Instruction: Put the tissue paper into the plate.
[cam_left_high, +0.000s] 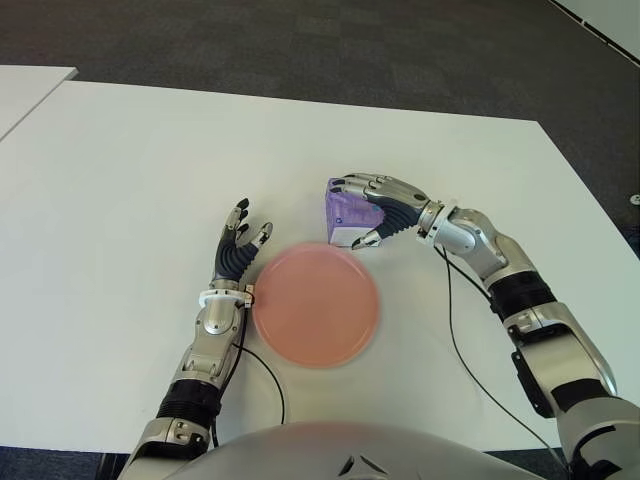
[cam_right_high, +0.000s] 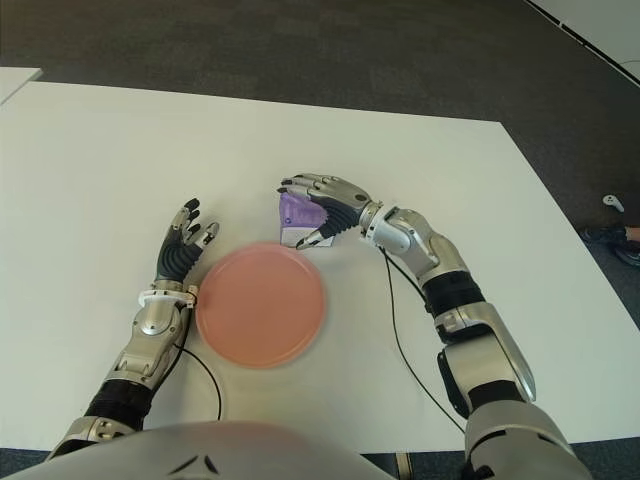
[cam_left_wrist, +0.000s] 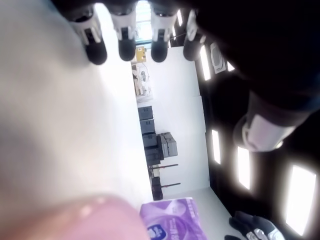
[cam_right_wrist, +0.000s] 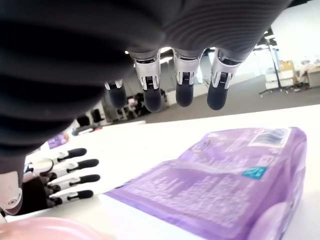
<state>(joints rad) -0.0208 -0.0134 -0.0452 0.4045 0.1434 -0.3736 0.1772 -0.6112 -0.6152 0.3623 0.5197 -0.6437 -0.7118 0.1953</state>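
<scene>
A purple tissue paper pack (cam_left_high: 341, 224) lies on the white table (cam_left_high: 120, 180), just behind the far right rim of the pink plate (cam_left_high: 315, 305). My right hand (cam_left_high: 352, 212) arches over the pack, fingers at its far side and thumb at its near side. In the right wrist view the fingertips (cam_right_wrist: 183, 93) hang above the pack (cam_right_wrist: 240, 180) with a gap, so the hand is open. My left hand (cam_left_high: 240, 240) shows beside the plate's left rim, fingers stretched out and holding nothing.
The table's far edge meets dark carpet (cam_left_high: 300, 50). A second white table corner (cam_left_high: 25, 85) shows at the far left. Thin black cables (cam_left_high: 465, 340) run along both forearms over the tabletop.
</scene>
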